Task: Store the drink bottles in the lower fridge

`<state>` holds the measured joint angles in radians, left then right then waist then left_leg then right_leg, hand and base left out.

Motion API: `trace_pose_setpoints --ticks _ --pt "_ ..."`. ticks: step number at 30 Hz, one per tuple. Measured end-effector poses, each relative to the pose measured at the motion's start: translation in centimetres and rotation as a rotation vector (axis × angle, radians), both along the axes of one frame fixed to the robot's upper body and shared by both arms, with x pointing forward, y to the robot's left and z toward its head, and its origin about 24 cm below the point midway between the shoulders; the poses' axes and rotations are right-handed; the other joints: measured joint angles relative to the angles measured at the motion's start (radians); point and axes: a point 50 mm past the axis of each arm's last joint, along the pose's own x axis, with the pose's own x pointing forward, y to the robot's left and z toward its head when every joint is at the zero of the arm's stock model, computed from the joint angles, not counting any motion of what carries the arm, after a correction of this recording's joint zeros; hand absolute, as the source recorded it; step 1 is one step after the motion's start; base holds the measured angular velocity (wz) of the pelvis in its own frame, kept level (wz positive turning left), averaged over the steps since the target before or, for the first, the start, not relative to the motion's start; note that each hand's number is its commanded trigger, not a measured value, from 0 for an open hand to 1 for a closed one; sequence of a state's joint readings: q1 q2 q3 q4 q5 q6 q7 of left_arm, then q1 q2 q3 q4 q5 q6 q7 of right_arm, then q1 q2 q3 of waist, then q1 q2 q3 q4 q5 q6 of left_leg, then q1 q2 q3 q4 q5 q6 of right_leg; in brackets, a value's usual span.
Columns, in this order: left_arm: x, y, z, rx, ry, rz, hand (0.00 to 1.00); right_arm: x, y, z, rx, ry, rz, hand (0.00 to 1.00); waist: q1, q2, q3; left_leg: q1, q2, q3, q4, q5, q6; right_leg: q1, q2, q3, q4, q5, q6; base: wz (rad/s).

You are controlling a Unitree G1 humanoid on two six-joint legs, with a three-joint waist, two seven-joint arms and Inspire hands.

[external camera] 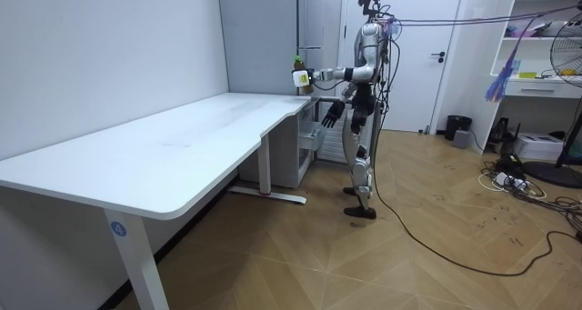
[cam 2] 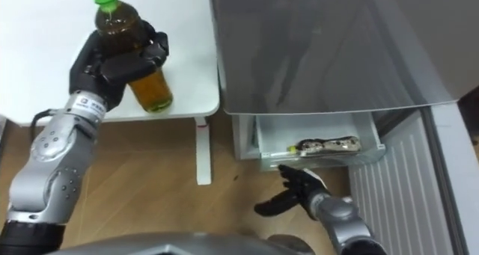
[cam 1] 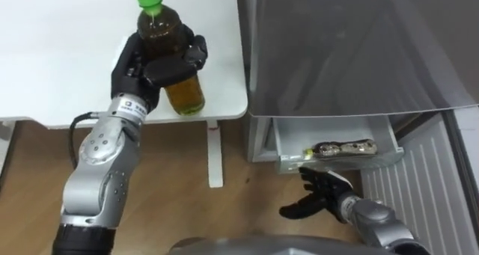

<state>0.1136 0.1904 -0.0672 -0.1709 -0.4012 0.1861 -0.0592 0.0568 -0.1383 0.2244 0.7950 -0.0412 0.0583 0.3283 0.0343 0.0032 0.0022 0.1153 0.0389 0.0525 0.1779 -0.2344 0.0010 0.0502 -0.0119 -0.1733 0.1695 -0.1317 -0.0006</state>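
The drink bottle (cam 1: 185, 92) is up in the left hand (cam 1: 136, 69), upper left of centre in the eye views, fingers and thumb curled dark around its middle. It looks lifted just clear of the white table (cam 1: 60, 45), near the table's right-hand corner. It stands close to upright, green cap toward the top of the frame and leaning a touch left, so the long axis runs from cap at upper left down to base at lower right.

Over to the lower right: the fridge drawer (cam 1: 288, 141) is pulled open under the grey fridge (cam 1: 352, 45), with another drink bottle (cam 1: 344, 148) lying inside. Just below its front edge hangs the right hand (cam 1: 323, 189), fingers loosely spread and holding nothing.

So it's roughly halfway, I'd say: bottle gripped, drawer open, but this one not delivered yet. What's left is the carry across to the right, the lowering in, and closing.
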Motion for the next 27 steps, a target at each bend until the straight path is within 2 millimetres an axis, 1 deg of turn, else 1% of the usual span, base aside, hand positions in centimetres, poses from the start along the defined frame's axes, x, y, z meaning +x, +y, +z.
trace_pose_setpoints --ticks 1,4,6,9,15,19,21,24,27 --pt "0.0 -0.3 -0.1 -0.003 0.004 -0.015 1.00 0.1 0.2 0.1 0.010 -0.002 0.013 0.00 0.000 0.000 0.0001 -0.001 0.000 0.000 0.002 0.000 0.000 0.001 -0.001 -0.001 0.000 0.000 0.000 0.04" --pt "-0.3 -1.2 -1.2 -0.015 0.046 -0.089 1.00 0.6 1.3 0.7 0.054 -0.016 0.095 0.00 0.005 -0.001 0.0013 0.000 0.000 0.003 0.004 0.000 0.000 0.003 -0.002 0.004 0.003 0.000 0.000 -0.04" --pt "-0.9 -1.7 -2.4 -0.021 0.095 -0.120 1.00 1.0 2.3 1.3 0.102 -0.027 0.161 0.00 0.002 -0.006 0.0053 0.000 -0.003 0.008 0.010 0.000 0.000 0.001 -0.001 0.004 0.006 -0.001 -0.001 -0.04" --pt "-1.4 -2.3 -3.0 -0.031 0.122 -0.162 1.00 1.3 3.0 1.9 0.151 -0.030 0.221 0.00 0.004 -0.009 0.0076 -0.001 -0.002 0.011 0.011 0.000 0.000 0.000 -0.001 0.002 0.007 -0.002 -0.002 0.00" --pt "-1.6 -2.7 -3.0 -0.045 0.117 -0.219 1.00 1.9 4.4 3.1 0.235 -0.056 0.319 0.00 0.006 -0.008 0.0075 -0.008 0.000 0.011 0.009 0.000 0.000 0.000 -0.001 -0.008 0.005 -0.004 -0.004 0.04" --pt "-1.8 -3.2 -3.1 -0.046 0.125 -0.242 1.00 2.0 5.0 3.4 0.294 -0.060 0.324 0.00 0.010 -0.009 0.0071 -0.016 0.000 0.017 0.014 0.000 0.000 -0.003 -0.002 -0.006 0.005 -0.004 -0.003 0.00" --pt "-1.9 -3.6 -3.2 -0.066 0.133 -0.261 1.00 2.6 5.6 4.3 0.351 -0.093 0.335 0.00 0.015 -0.010 0.0067 -0.025 0.001 0.024 0.019 0.000 0.000 -0.023 -0.003 -0.004 0.018 -0.004 -0.003 -0.04" --pt "-2.2 -4.3 -3.7 -0.073 0.155 -0.297 1.00 3.1 6.5 5.5 0.425 -0.139 0.349 0.00 0.017 -0.010 0.0069 -0.017 0.001 0.023 0.019 0.000 0.000 -0.013 -0.003 -0.007 0.016 -0.004 -0.003 0.00" --pt "-2.4 -4.5 -3.8 -0.076 0.157 -0.333 1.00 3.4 6.8 6.0 0.466 -0.152 0.343 0.00 0.016 -0.011 0.0075 -0.015 0.001 0.021 0.019 0.000 0.000 -0.008 -0.004 -0.007 0.016 -0.004 -0.003 0.04"
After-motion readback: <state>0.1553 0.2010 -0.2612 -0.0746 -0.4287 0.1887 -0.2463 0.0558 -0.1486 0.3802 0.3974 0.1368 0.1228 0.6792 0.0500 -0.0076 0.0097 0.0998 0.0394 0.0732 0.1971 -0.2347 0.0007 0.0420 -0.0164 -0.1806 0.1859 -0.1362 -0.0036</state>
